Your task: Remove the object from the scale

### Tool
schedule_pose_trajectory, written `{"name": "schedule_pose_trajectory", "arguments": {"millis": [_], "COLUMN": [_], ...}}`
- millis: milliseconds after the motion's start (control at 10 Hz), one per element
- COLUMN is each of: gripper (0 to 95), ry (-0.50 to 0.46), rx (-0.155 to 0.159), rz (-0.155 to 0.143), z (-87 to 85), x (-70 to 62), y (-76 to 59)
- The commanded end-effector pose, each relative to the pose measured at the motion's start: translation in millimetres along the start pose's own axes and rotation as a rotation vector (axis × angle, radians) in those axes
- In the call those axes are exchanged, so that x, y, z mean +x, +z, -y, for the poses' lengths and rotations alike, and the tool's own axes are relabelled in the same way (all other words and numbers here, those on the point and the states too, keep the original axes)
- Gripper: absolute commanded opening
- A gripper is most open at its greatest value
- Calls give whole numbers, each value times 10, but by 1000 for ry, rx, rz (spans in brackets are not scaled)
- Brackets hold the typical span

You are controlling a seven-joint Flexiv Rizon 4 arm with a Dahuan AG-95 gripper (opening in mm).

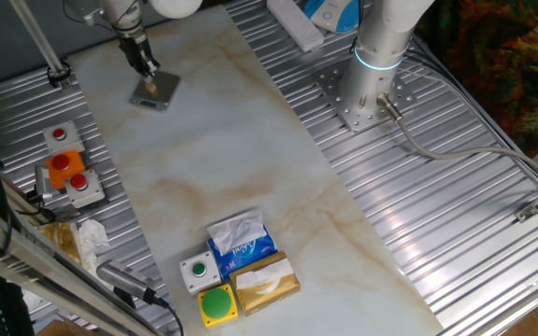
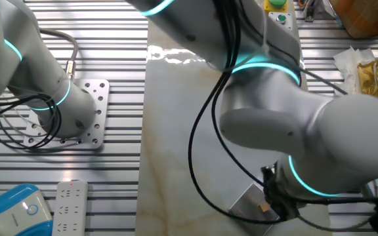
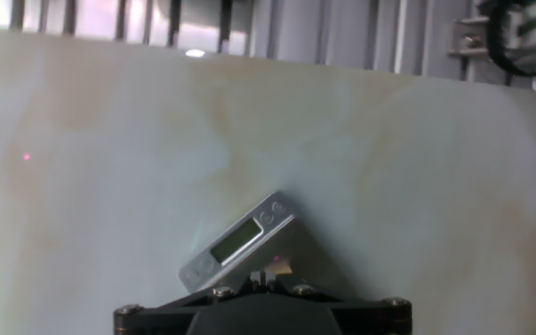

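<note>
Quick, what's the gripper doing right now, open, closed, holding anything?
Gripper: down at the scale, right at the small tan object; it is closed, but whether it holds the object cannot be told.

My worktop is pale marbled stone with tan stains, laid on ribbed metal decking. Overhead light glares off the slab's far edge.

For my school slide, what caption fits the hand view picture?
Looking down from the robot's gripper at the little grey scale with its display strip, lying tilted on the pale marbled table.
</note>
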State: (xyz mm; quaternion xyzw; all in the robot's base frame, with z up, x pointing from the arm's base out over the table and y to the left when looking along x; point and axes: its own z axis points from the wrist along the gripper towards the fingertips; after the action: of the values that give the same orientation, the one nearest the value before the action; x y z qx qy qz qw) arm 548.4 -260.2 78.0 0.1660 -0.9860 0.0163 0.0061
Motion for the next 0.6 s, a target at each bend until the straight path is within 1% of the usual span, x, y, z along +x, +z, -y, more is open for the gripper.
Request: {"name": "schedule_pose_trajectory", "arguments": {"millis": [100,200,300,400,500,600], "gripper": [0,0,0,0,0,0], "ry": [-102,-107,-108,-107,-105,-97], "rx": [-18,-20,-24,-25,-31,-37], "rz": [8,11,15,17,23,27], "z": [124,177,197,201,209,210], "x": [68,80,88,91,103,107], "y": [64,86,104,116,160,175]}}
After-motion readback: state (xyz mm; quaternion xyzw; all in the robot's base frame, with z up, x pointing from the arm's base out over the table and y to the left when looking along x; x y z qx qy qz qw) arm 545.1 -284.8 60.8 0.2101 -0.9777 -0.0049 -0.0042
